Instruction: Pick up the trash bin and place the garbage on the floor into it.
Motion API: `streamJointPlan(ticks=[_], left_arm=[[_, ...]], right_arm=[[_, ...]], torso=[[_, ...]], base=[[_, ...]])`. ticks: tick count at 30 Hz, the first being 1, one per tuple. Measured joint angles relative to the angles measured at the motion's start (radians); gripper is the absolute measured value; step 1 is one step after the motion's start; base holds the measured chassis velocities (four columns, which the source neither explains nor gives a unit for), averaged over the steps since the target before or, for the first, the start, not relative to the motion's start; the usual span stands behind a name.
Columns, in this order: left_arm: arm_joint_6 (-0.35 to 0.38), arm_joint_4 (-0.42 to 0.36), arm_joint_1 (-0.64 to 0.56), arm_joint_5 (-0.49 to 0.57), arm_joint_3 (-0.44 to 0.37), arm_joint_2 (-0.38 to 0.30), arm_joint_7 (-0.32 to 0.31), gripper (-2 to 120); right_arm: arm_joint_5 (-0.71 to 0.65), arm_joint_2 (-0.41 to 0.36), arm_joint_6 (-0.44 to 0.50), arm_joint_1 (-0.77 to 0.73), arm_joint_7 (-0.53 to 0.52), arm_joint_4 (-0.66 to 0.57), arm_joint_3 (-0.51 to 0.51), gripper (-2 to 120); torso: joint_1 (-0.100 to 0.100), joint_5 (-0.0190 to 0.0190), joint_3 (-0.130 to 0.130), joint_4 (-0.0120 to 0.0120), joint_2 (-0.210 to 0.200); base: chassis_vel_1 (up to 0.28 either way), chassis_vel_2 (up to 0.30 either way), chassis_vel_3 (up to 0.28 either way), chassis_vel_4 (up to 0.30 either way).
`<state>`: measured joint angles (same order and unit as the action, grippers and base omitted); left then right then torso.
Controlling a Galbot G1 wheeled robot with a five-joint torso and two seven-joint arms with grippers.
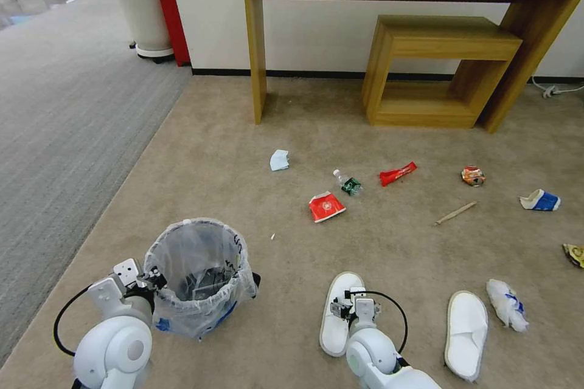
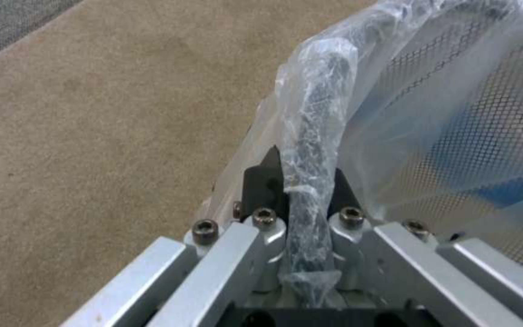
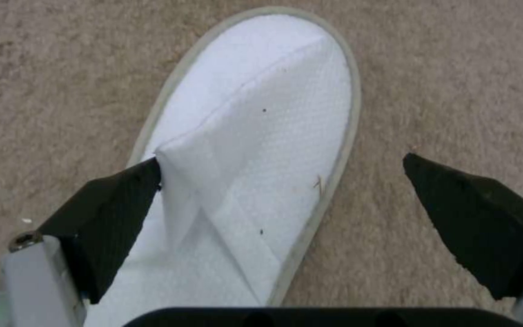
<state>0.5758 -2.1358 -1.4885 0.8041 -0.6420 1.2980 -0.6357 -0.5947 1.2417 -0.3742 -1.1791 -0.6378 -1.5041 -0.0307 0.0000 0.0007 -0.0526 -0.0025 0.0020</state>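
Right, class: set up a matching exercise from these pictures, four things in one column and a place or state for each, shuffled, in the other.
Things:
1. trash bin
2. left slipper
3. pale blue mask
4. wooden stick

Places or states:
A. between orange packet and right slipper
B. rim clamped by left gripper
C. nearest the desk leg
D. under the open right gripper

Pairs: 1-B, 2-D, 3-C, 4-A

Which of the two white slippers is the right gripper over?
The slipper nearer the trash bin: this slipper lies beneath the open right gripper. The other slipper lies apart, beside the crumpled plastic bag.
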Motion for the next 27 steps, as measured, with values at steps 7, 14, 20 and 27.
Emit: streamJointPlan(ticks=[7, 14, 20, 27], left_arm=[[-0.001, 0.002, 0.002, 0.0, 0.001, 0.001, 0.002, 2], [-0.005, 0.009, 0.004, -0.001, 0.001, 0.002, 0.007, 2], [-0.009, 0.013, 0.008, -0.002, 0.005, 0.002, 0.009, 2], [-0.011, 0.016, 0.011, -0.003, 0.005, 0.003, 0.009, 2]], right_arm=[[0.005, 0.004, 0.005, 0.001, 0.003, 0.017, 0.0, 100], [0.01, 0.008, 0.009, 0.007, 0.003, 0.032, -0.001, 100], [0.018, 0.008, 0.028, 0.015, 0.008, 0.041, -0.009, 90], [0.029, 0.006, 0.04, 0.017, 0.017, 0.038, -0.016, 66]], torso=[[0.0, 0.0001, 0.0, 0.0, 0.0], [0.0, 0.0, 0.0, 0.0, 0.0], [0.0, 0.0, 0.0, 0.0, 0.0], [0.0, 0.0, 0.0, 0.0, 0.0]], base=[[0.0, 0.0, 0.0, 0.0], [0.0, 0.0, 0.0, 0.0], [0.0, 0.0, 0.0, 0.0], [0.0, 0.0, 0.0, 0.0]])
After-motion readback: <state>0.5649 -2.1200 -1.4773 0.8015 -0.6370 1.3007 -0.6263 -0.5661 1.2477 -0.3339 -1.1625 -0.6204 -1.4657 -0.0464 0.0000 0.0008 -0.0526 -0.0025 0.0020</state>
